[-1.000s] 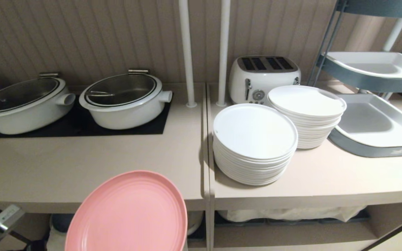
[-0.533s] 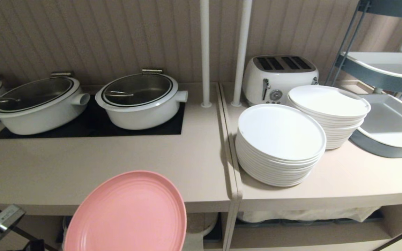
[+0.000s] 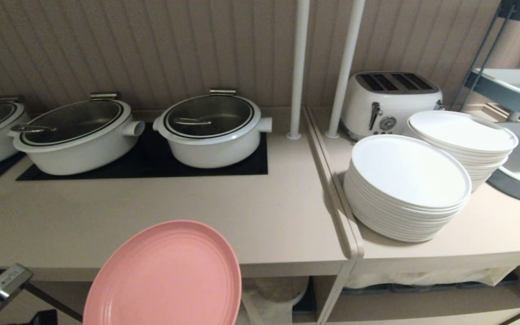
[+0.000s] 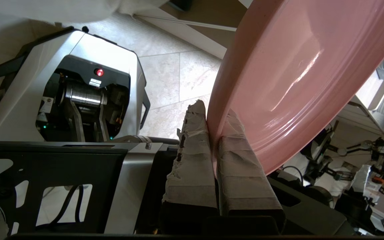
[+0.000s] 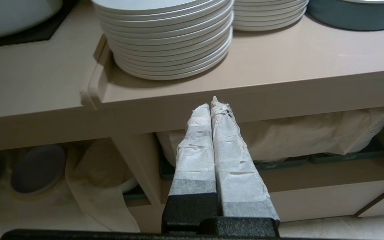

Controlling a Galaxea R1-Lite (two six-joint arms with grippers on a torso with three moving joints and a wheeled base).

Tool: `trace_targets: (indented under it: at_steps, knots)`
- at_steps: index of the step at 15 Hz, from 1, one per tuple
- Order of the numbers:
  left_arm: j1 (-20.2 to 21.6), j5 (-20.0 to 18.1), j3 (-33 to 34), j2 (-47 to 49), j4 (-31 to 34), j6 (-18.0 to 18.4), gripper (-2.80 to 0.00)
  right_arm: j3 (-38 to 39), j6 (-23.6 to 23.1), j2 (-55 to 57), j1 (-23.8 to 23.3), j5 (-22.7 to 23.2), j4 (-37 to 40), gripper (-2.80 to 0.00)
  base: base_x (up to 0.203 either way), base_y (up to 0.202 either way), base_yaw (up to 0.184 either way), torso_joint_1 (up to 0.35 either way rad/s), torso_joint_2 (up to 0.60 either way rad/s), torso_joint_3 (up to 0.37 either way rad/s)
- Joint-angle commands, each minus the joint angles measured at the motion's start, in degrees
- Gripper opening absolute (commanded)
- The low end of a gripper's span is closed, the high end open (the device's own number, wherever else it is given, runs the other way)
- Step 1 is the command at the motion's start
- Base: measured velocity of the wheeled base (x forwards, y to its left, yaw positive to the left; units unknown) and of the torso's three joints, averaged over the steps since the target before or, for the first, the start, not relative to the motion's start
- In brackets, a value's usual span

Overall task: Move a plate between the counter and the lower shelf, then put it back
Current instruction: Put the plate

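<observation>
The left tool (image 4: 214, 128) pinches the rim of the pink plate (image 3: 165, 275), holding it tilted in the air before the tabletop's (image 3: 151, 216) front edge, clear of the surface. The right tool (image 5: 212, 106) hangs with fingers pressed together, empty, facing the lower shelf (image 5: 295, 173).

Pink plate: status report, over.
Left end effector shut on the pink plate rim, plate off the counter. Right end effector shut, empty. Nothing in the way.
</observation>
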Motion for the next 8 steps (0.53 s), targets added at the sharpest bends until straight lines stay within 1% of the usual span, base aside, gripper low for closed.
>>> trace_targets:
  at_steps: [1,6,8]
  knots:
    - [0.02,-0.12,-0.02,0.04,0.11,-0.31,-2.80,0.00,0.02,0.00,0.01,-0.03,-0.04,-2.80,0.000,0.199,-0.003,-0.002,0.00,-0.002]
    - [0.02,-0.03,-0.11,-0.05,0.09,-0.31,-2.80,0.00,0.02,0.00,0.01,-0.03,-0.07,-2.80,0.000,0.196,-0.001,0.001,0.00,0.004]
    - [0.02,-0.03,-0.19,-0.14,0.03,-0.31,-2.80,0.00,0.02,0.00,0.01,-0.03,-0.05,-2.80,0.000,0.134,0.002,-0.001,0.00,0.003]
